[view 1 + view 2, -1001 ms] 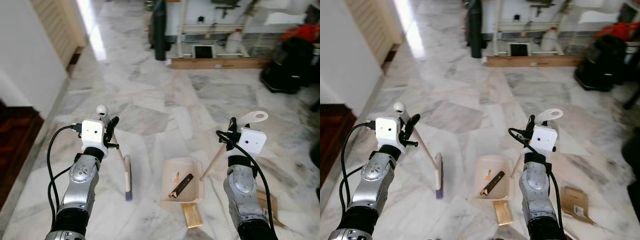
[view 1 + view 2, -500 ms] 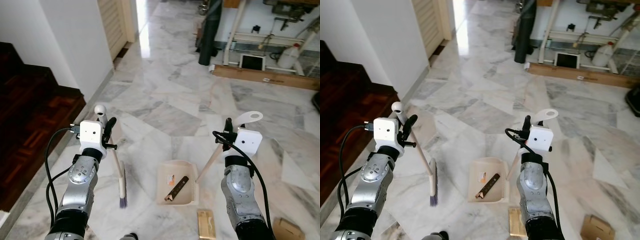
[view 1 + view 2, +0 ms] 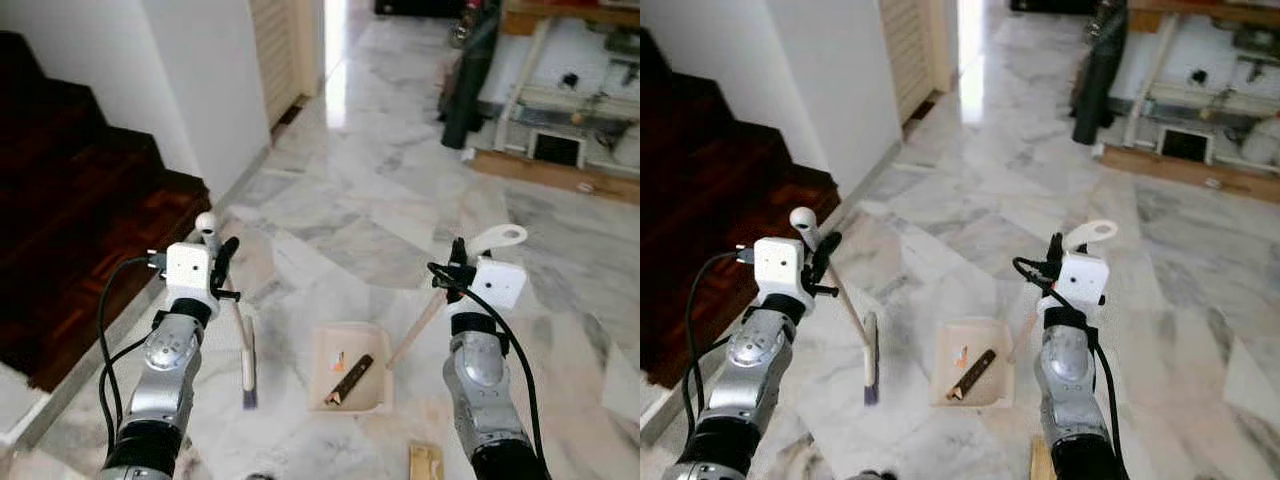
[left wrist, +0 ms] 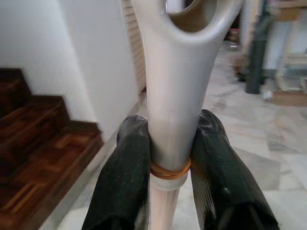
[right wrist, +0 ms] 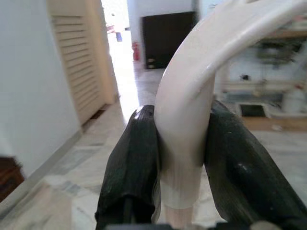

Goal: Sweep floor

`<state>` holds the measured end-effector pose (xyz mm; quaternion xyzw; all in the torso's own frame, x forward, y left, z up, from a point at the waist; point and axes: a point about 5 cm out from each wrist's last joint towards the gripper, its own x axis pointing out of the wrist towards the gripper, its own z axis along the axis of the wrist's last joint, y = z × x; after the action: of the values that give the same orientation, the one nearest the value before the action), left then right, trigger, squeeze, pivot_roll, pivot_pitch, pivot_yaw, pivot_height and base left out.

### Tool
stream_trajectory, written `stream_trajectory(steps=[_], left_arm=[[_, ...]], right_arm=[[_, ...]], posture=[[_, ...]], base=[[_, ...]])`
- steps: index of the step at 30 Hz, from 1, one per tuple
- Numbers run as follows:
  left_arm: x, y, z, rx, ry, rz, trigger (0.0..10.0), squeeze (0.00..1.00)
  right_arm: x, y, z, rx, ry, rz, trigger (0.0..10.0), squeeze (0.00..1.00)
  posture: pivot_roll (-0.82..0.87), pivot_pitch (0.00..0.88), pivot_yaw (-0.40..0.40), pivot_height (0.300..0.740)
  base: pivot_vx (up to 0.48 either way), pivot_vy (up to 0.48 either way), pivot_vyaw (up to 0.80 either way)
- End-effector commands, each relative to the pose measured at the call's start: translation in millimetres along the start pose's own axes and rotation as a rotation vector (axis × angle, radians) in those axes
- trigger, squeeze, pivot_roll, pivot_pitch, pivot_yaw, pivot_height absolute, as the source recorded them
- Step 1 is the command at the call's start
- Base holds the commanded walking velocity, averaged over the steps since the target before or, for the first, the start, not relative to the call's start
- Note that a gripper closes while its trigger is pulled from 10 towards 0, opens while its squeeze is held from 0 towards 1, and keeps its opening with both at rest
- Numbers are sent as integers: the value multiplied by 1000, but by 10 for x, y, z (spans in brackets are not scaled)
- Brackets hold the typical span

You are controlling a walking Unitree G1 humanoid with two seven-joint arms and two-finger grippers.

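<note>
Both claws clamped tight on handles over the marble floor (image 3: 400, 210).
Left gripper (image 4: 168, 158) pinches the broom (image 3: 246, 352); right gripper (image 5: 184, 158) grips the dustpan (image 3: 350, 370), holding perhaps a dark stick; wooden stairs (image 3: 60, 240) at 9 o'clock.

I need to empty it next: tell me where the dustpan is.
The dustpan sits on the marble floor between the two arms, its handle in the right gripper, the broom to its left.

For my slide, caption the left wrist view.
Left gripper clamped on the broom handle, wooden stairs beside.
</note>
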<state>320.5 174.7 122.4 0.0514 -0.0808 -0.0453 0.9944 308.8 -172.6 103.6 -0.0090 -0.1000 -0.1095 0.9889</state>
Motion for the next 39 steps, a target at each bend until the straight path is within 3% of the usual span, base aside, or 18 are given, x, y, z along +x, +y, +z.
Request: stream_trajectory(steps=[1, 39], left_arm=[[16, 50, 87, 18, -49, 14, 10000, 0], [-6, 61, 76, 22, -37, 22, 10000, 0]], right_arm=[[33, 55, 95, 17, -45, 15, 10000, 0], [62, 34, 100, 20, -41, 13, 10000, 0]], posture=[[-40, 9, 1, 740], [-29, 41, 0, 740]], base=[[0, 0, 656], [0, 0, 621]])
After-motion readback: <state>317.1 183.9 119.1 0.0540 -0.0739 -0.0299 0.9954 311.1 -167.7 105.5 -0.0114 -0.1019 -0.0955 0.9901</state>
